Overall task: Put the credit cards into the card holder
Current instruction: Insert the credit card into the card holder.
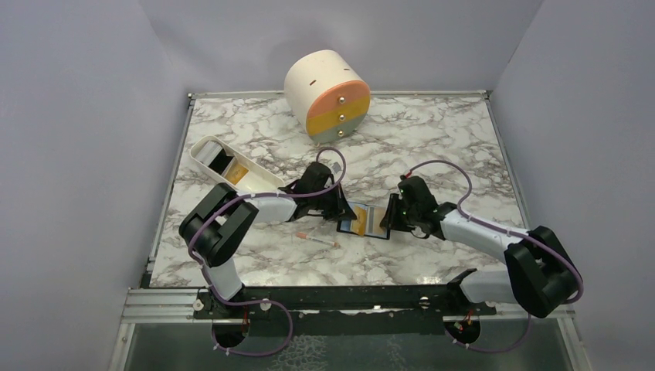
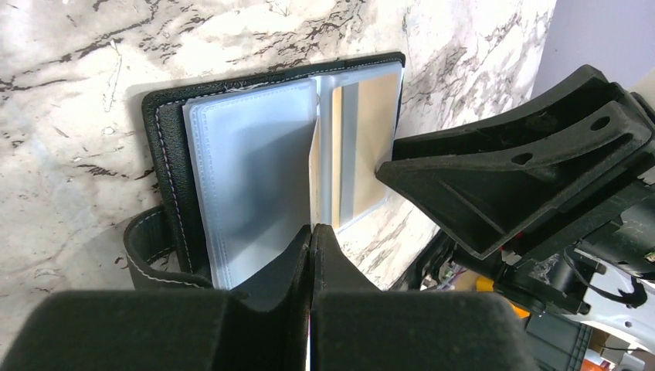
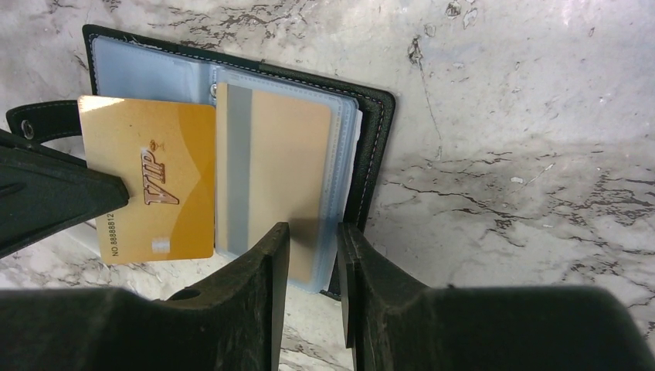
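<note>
Right wrist | black stitched card holder (image 3: 376, 147), clear sleeves (image 3: 147, 73) | left jaws pinch gold VIP card (image 3: 166, 185) | right jaws slightly parted

Card holder (image 3: 377, 147) matt black leather; gold card (image 3: 154, 178) glossy plastic; table (image 3: 502, 116) marble-patterned.

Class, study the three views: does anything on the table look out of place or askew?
Nothing is spilled or damaged. One stray item: a thin white-and-pink stick lies loose on the marble table near the open card holder. The gold card, pinched by the left gripper, sits slightly crooked over the holder.
</note>
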You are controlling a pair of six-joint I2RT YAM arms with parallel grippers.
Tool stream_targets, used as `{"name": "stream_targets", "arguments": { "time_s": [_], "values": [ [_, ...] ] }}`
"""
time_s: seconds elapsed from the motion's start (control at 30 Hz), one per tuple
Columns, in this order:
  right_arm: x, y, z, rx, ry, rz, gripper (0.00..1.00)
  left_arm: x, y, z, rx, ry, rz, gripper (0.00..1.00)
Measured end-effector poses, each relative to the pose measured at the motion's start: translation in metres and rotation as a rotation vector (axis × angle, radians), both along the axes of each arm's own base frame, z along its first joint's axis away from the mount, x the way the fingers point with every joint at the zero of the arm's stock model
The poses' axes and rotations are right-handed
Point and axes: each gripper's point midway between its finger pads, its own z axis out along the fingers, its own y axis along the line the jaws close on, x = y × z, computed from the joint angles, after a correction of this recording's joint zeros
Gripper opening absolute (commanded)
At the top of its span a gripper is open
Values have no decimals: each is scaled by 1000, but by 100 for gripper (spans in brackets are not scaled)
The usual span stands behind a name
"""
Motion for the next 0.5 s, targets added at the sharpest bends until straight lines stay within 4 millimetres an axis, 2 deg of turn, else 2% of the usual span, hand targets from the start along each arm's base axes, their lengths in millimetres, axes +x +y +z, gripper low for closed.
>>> {"name": "stream_targets", "arguments": {
  "time_s": [0.5],
  "values": [
    [-4,0,0,16,-1,-1,29,-2,-3,5,-5,-6,7,0]
  ]
}}
